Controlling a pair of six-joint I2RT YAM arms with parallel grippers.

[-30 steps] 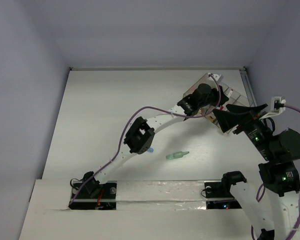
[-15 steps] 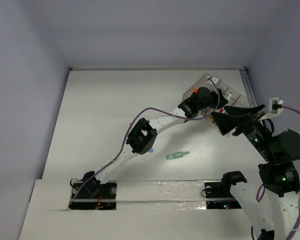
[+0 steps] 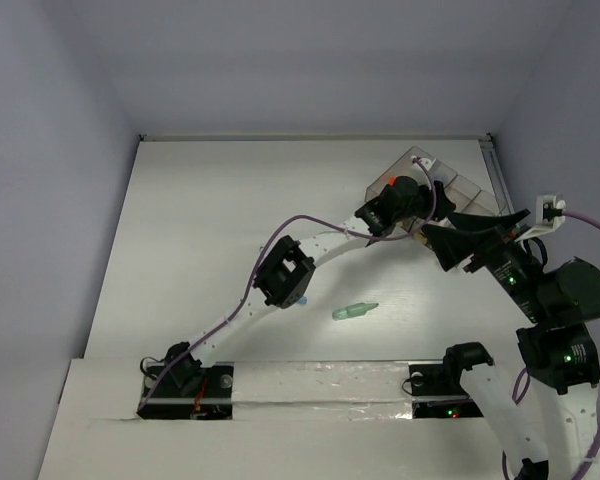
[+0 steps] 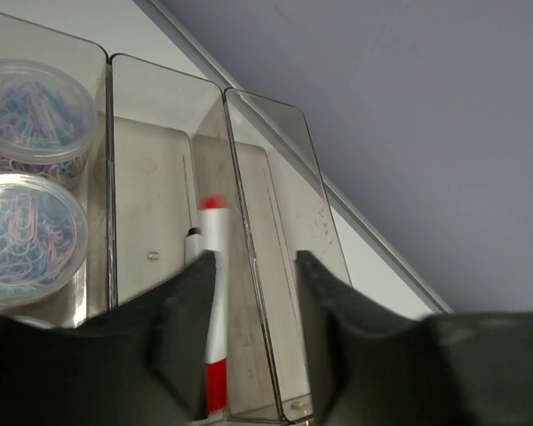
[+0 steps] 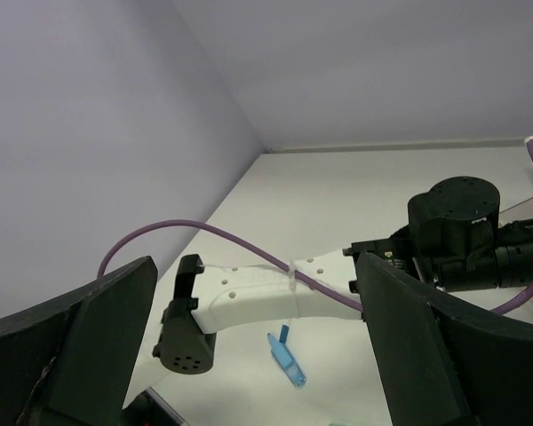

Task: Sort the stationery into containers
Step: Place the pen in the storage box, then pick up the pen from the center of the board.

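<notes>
The smoky container tray (image 3: 468,187) stands at the far right. My left gripper (image 3: 417,197) hovers over it, open and empty. In the left wrist view its fingers (image 4: 185,330) straddle the wall between two bins (image 4: 256,266). A white pen with red ends (image 4: 215,266) lies in the bin under the left finger. Two round pots of paper clips (image 4: 28,240) fill the bin to the left. An orange tip (image 3: 390,182) shows in the tray. My right gripper (image 3: 442,243) is wide open and empty beside the tray. A pale-green tube (image 3: 354,311) and a light-blue marker (image 5: 289,362) lie on the table.
The left arm (image 3: 280,275) stretches diagonally across the table, and the blue marker (image 3: 301,299) lies partly under its elbow. A purple cable (image 5: 204,232) loops above the arm. Walls close in the table on the left, far and right sides.
My left gripper has shifted a little over the tray, uncovering the orange tip. The white end by the tray's far corner sits lower. My right gripper has edged slightly left.
</notes>
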